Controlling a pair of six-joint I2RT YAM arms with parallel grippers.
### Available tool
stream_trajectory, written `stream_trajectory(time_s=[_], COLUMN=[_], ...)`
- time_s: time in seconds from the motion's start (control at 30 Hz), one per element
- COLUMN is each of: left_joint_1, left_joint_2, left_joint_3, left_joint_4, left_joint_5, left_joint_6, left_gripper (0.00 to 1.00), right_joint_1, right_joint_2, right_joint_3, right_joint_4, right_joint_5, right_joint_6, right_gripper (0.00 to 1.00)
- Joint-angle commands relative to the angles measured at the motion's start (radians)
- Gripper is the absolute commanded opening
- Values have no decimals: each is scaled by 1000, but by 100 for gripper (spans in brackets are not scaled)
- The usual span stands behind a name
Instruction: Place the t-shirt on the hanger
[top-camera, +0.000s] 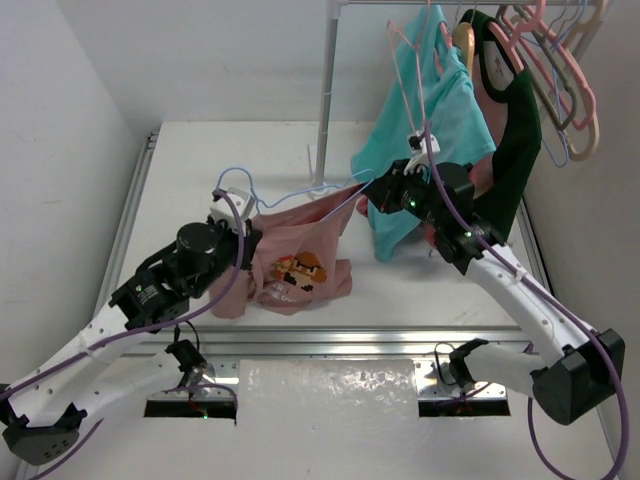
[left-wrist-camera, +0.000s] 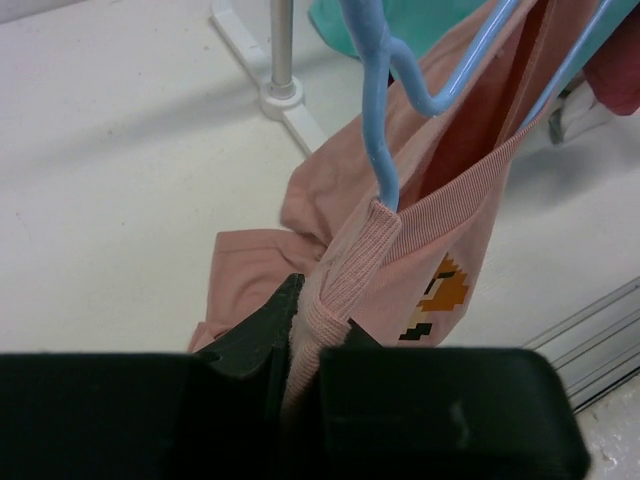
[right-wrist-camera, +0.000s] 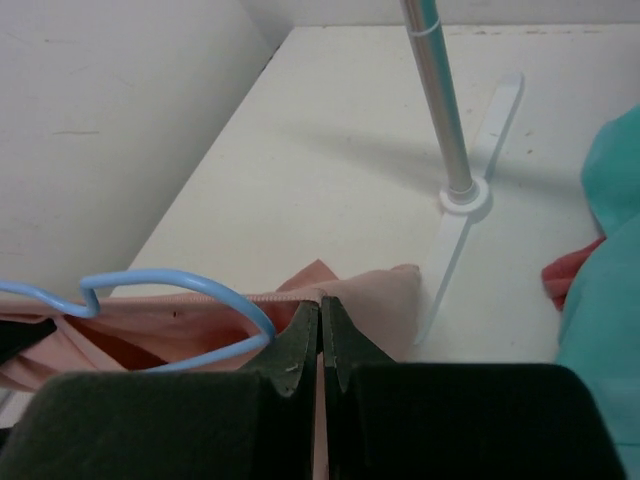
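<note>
Aluminium rail (top-camera: 330, 345) is seen edging a white bench (top-camera: 190, 160) enclosed by white walls (top-camera: 200, 50). The t-shirt (top-camera: 300, 265) is stretched between the hands, its collar pinched by the closed left hand (left-wrist-camera: 305, 300) and its edge by the closed right hand (right-wrist-camera: 320, 320). The hanger (left-wrist-camera: 375, 120) is threaded through the neck.

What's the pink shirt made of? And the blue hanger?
The t-shirt looks like soft knit fabric, probably cotton: matte, limp folds, fine ribbing on the collar. The hanger looks like thin wire with a smooth, slightly shiny light blue coating, likely plastic over metal; the core isn't visible.
</note>
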Motion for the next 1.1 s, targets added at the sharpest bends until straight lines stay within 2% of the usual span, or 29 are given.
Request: stream_trajectory(time_s=[0.0,0.07,0.27,0.4,0.6,0.7,0.93,1.07], left_joint_1=[5,5,4,2,0,-1,-12,-13], left_joint_2=[-15,5,72,131,83,91,169,230], left_joint_3=[13,19,27,41,21,15,18,58], left_joint_4=[20,0,-32,-41,-26,-35,-34,-61], left_joint_5=[-23,-85,-127,-59,-37,-57,-66,-72], left_joint_6=[22,12,6,12,25,22,17,5], left_gripper=[0,0,0,0,0,0,0,0], right_joint_1=[-34,-34,-33,-34,-82,-146,-160,-160], right_joint_2=[-6,-21,-55,-26,71,86,115,100], right_joint_3=[127,142,210,282,392,434,543,511], right_joint_4=[-111,-138,-214,-268,-326,-337,-374,-343], right_joint_5=[154,177,220,234,317,274,134,-34], right_joint_6=[-95,-98,-139,-199,-290,-290,-308,-267], right_gripper=[0,0,0,0,0,0,0,0])
